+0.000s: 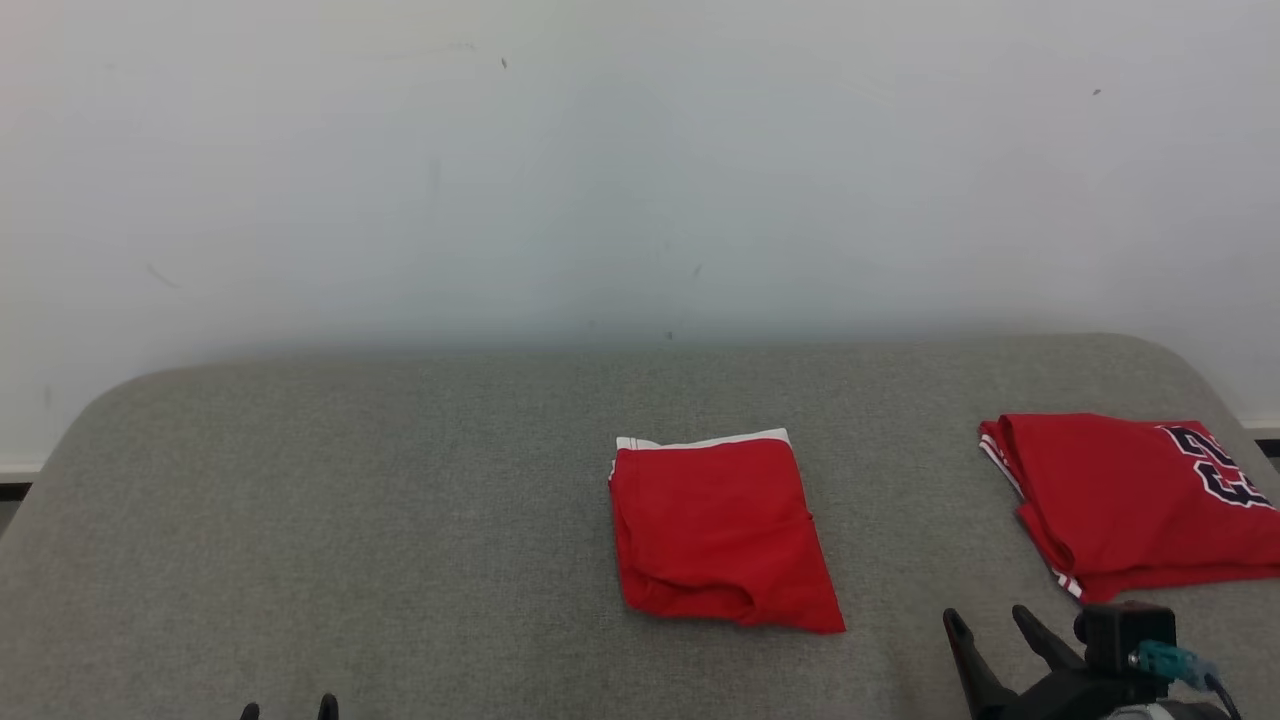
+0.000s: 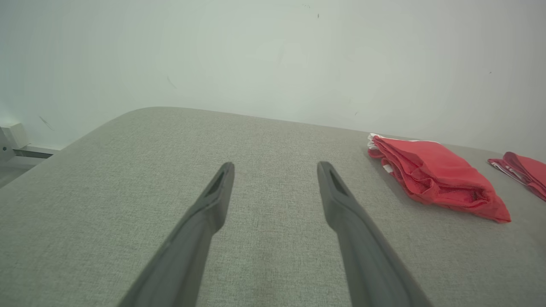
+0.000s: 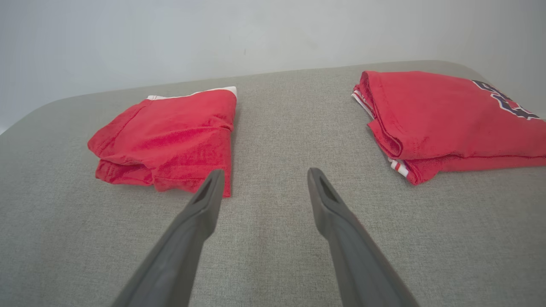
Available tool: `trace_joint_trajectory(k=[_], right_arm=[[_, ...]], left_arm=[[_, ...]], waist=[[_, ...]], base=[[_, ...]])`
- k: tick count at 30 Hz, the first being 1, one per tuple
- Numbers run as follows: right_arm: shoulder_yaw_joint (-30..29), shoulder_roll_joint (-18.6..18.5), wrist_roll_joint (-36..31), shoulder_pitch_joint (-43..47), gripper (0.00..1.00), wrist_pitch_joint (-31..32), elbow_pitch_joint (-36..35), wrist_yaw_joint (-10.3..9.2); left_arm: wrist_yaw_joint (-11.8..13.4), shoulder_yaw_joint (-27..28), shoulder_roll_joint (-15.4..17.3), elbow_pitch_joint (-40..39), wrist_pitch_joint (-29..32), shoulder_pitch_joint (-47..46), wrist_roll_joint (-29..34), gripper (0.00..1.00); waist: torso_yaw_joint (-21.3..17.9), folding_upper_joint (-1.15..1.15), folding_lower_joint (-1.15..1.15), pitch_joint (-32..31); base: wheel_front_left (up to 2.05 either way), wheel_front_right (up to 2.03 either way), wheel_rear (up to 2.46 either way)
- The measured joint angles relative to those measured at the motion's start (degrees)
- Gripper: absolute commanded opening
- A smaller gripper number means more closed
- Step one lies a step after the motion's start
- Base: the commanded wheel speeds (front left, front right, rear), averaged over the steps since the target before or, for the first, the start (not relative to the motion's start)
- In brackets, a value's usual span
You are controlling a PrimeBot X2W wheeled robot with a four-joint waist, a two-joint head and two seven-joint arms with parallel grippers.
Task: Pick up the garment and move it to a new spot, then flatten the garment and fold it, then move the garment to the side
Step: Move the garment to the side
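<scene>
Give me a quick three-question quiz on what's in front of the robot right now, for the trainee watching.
1. True or false: the left gripper is holding the middle garment.
2. Which one bears dark lettering? A: the middle garment. B: the garment at the right. C: neither.
3. How do the jaws of the right gripper stand?
Key: 1 false, it is open over the bare grey surface. 2 B. 3 open, holding nothing.
</scene>
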Motion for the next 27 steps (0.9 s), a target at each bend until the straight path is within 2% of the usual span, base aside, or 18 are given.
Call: trace_joint_trajectory(k=[7, 11, 14, 18, 27], right_arm=[[2.8, -4.9, 3.1, -4.9, 1.0, 11.1, -1.1, 0.0], [3.6, -7.8, 3.6, -11.3, 1.0, 16.0, 1.6, 0.0], [3.5, -7.5, 4.2, -16.4, 1.0, 18.4, 6.4, 0.0], [1.1, -4.8, 3.5, -23.4, 1.0, 19.5, 14.2, 0.0], [-4.9, -0.5, -2.4, -31.7, 1.0, 18.3, 30.5, 0.0]], left_arm=[[0.1, -1.2, 0.1, -1.1, 0.3, -0.4, 0.4, 1.0], [0.1, -2.0, 0.0, -1.5, 0.8, -0.6, 0.4, 1.0], [-0.1, -2.8, -0.1, -1.8, 1.0, -1.3, 0.3, 1.0], [-0.1, -3.6, 0.1, -2.4, 1.3, -2.7, 0.4, 1.0], [-0.2, -5.1, -0.1, -2.9, 1.3, -6.1, 0.5, 1.0]], waist=[[2.9, 0.0, 0.0, 1.2], [4.9, 0.0, 0.0, 2.5], [6.4, 0.0, 0.0, 3.8], [8.3, 0.0, 0.0, 6.0], [12.3, 0.0, 0.01, 10.9]], base=[[0.0, 0.0, 0.0], [0.0, 0.0, 0.0], [0.0, 0.0, 0.0], [0.0, 0.0, 0.0], [0.0, 0.0, 0.0]])
